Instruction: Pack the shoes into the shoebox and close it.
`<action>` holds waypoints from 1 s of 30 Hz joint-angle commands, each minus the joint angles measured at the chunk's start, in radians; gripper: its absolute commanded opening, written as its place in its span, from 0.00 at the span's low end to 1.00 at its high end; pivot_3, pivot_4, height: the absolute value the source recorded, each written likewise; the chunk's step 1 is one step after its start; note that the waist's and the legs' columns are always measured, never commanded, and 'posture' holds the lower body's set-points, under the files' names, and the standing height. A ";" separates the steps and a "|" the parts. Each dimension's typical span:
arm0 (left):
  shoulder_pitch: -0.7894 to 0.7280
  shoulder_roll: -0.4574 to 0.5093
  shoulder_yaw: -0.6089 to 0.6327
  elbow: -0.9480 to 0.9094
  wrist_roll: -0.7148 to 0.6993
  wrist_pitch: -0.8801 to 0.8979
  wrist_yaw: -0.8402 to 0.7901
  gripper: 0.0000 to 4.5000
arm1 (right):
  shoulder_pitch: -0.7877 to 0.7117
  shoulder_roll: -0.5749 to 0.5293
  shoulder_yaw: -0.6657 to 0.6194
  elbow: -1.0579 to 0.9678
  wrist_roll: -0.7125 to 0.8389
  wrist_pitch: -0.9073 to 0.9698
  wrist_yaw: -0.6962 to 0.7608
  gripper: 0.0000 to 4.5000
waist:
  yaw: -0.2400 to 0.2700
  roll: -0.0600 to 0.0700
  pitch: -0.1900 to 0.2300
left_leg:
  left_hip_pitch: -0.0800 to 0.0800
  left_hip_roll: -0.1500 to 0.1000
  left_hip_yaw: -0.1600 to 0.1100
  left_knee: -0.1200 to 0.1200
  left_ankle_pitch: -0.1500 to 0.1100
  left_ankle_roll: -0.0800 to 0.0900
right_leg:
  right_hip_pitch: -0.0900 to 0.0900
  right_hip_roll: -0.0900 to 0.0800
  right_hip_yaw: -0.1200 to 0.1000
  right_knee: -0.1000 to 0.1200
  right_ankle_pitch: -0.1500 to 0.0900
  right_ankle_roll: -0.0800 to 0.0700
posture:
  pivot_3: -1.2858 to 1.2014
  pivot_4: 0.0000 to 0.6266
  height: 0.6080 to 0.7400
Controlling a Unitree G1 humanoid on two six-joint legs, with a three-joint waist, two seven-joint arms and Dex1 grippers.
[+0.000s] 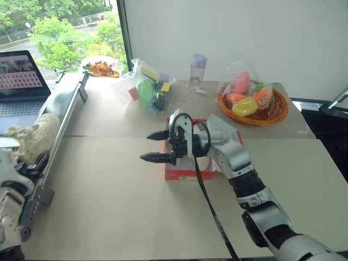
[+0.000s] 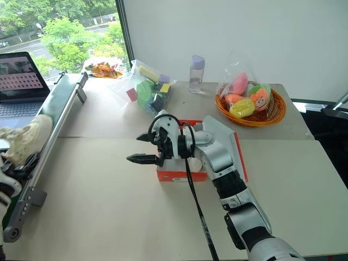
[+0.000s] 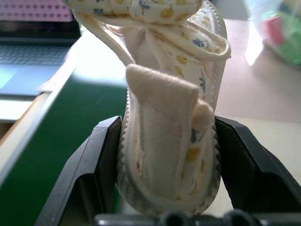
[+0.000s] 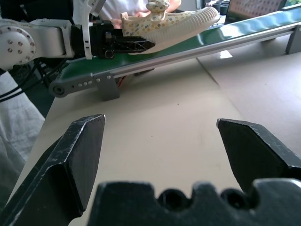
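One cream shoe (image 3: 169,108) with small yellow and blue print is held by its heel in my left gripper (image 3: 169,146), whose black fingers (image 3: 101,160) press both of its sides. In the right wrist view this shoe (image 4: 174,21) hangs just above the green belt. It shows at the far left of the table (image 1: 32,136). The red-orange shoebox (image 1: 185,175) lies mid-table, partly hidden under my right arm, its lid (image 2: 240,157) lying open to the right. My right gripper (image 1: 145,147) hovers at the box's left end, pointing left, open and empty.
A long green conveyor belt (image 1: 62,111) runs along the table's left edge beside a laptop (image 1: 19,81). At the back stand a bag of colourful toys (image 1: 149,89), a clear bottle (image 1: 197,72), an orange woven basket (image 1: 253,106) and a snack dish (image 1: 100,68).
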 commanded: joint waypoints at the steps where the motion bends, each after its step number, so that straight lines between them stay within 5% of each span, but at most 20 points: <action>1: -0.084 -0.020 -0.070 -0.166 -0.047 0.059 0.057 0.61 | -0.040 0.017 -0.062 0.002 0.053 0.025 -0.034 1.00 | 0.000 0.000 0.000 | 0.000 0.000 0.000 0.000 0.000 0.000 | 0.000 0.001 0.000 0.000 0.000 0.000 | 0.52 0.24 1.00; 16: -0.364 -0.186 -0.404 -0.343 -0.094 0.236 0.162 0.61 | -0.260 0.108 -0.484 0.264 0.367 0.342 -0.388 1.00 | -0.002 0.000 0.001 | -0.001 -0.002 0.006 0.002 0.006 0.010 | 0.001 0.006 0.001 0.002 0.000 0.001 | 0.52 0.24 1.00; 30: -0.422 -0.248 -0.492 -0.390 -0.118 0.309 0.171 0.61 | -0.314 0.092 -0.540 0.390 0.354 0.299 -0.487 1.00 | -0.007 0.001 0.001 | -0.003 0.000 0.008 0.004 0.007 0.010 | 0.001 0.009 0.001 0.001 0.000 0.001 | 0.52 0.24 1.00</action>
